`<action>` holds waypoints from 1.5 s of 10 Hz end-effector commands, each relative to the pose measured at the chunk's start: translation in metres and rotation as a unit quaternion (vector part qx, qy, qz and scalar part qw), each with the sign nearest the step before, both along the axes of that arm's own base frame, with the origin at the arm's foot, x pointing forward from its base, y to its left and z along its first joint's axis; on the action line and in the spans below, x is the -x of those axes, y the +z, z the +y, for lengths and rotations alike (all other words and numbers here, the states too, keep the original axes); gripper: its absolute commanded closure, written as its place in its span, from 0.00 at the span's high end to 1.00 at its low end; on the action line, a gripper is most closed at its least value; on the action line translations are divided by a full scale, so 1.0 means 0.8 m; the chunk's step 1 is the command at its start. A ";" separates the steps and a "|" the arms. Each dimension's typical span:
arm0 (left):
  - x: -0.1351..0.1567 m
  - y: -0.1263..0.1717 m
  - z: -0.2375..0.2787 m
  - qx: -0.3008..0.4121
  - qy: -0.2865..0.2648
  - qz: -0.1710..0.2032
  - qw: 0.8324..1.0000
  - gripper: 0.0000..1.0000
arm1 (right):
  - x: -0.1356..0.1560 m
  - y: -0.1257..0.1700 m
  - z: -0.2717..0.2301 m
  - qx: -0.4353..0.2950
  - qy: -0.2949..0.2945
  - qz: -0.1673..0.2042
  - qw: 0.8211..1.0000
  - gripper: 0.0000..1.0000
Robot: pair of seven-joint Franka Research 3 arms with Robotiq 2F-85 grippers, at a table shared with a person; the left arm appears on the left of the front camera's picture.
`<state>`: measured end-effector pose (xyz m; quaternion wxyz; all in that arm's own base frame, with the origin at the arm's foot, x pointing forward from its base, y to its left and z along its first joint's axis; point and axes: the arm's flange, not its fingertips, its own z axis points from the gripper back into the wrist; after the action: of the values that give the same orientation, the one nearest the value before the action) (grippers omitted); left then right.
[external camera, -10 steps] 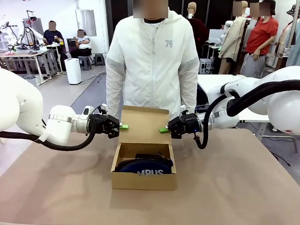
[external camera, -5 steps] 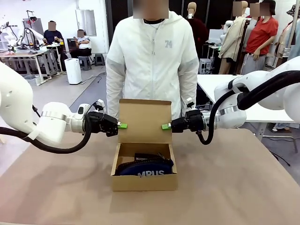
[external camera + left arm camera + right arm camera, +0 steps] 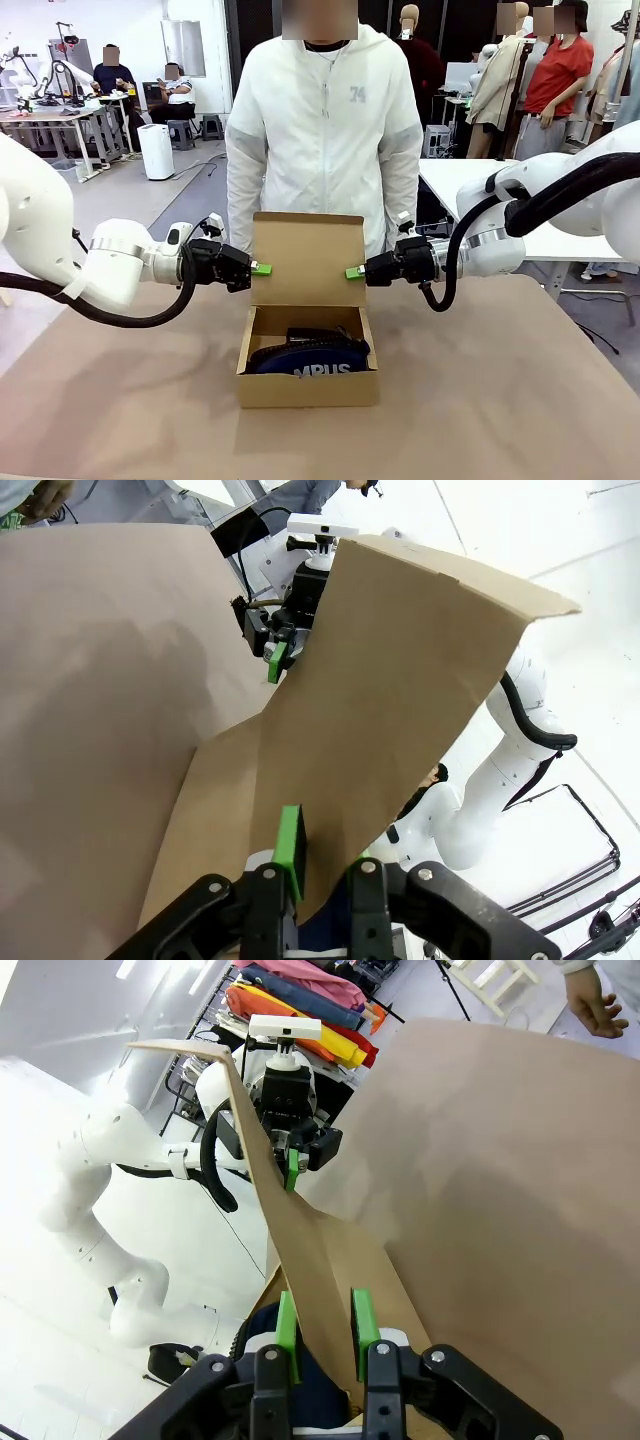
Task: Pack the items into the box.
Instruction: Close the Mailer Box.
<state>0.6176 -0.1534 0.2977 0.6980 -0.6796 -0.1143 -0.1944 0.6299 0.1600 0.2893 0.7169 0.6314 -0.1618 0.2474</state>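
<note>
The brown cardboard box (image 3: pixel 307 387) sits mid-table with its flap lid (image 3: pixel 306 259) standing upright. Inside lies a navy pouch (image 3: pixel 310 357) with white lettering, and a black item (image 3: pixel 312 334) lies behind it. My left gripper (image 3: pixel 261 269) is shut on the lid's left edge. My right gripper (image 3: pixel 353 271) is shut on its right edge. In the left wrist view, the lid (image 3: pixel 400 680) runs between the left gripper's (image 3: pixel 320 865) green pads. The right wrist view shows the lid (image 3: pixel 300 1250) edge-on inside the right gripper (image 3: pixel 325 1335).
A person in a white jacket (image 3: pixel 325 130) stands just behind the box at the table's far edge, arms hanging down. The brown tabletop (image 3: pixel 500 400) stretches to both sides of the box and in front of it.
Over the last second both grippers lifted a little and came toward me with the lid. The lid went from leaning away from me to upright. Both grips are unchanged.
</note>
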 end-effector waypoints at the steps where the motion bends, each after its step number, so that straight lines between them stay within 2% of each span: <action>1: -0.002 0.004 -0.001 0.001 -0.006 0.001 1.000 0.23 | -0.009 0.006 0.002 0.006 0.005 0.009 1.000 0.29; 2: 0.000 0.000 0.000 0.000 0.000 0.000 1.000 0.23 | 0.000 0.000 0.000 0.000 0.000 0.000 1.000 0.29; 3: 0.010 0.011 -0.005 0.006 -0.016 -0.073 0.997 0.23 | 0.013 0.011 0.006 0.005 -0.003 -0.049 0.999 0.29; 4: 0.023 0.025 -0.013 -0.009 -0.019 -0.122 0.992 0.23 | 0.032 0.023 0.010 -0.001 0.001 -0.106 0.994 0.29; 7: 0.057 0.047 -0.023 -0.029 -0.007 -0.223 0.974 0.23 | 0.069 0.038 0.014 -0.003 -0.007 -0.211 0.977 0.29; 10: 0.081 0.055 -0.012 -0.018 0.018 -0.314 0.949 0.23 | 0.091 0.038 0.014 -0.013 0.000 -0.317 0.948 0.29; 12: 0.098 0.056 -0.010 0.004 -0.001 -0.376 0.927 0.23 | 0.108 0.038 0.013 -0.027 0.005 -0.394 0.919 0.29; 13: 0.108 0.057 -0.014 0.007 -0.014 -0.410 0.912 0.23 | 0.114 0.036 0.014 -0.029 0.010 -0.423 0.906 0.29; 15: 0.128 0.060 -0.017 0.000 -0.030 -0.445 0.895 0.23 | 0.125 0.033 0.013 -0.036 0.011 -0.451 0.892 0.29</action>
<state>0.5311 -0.1681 0.3449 0.5814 -0.5329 -0.3829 -0.4810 0.5419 0.1677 0.3166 0.5555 0.4880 -0.4441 0.5060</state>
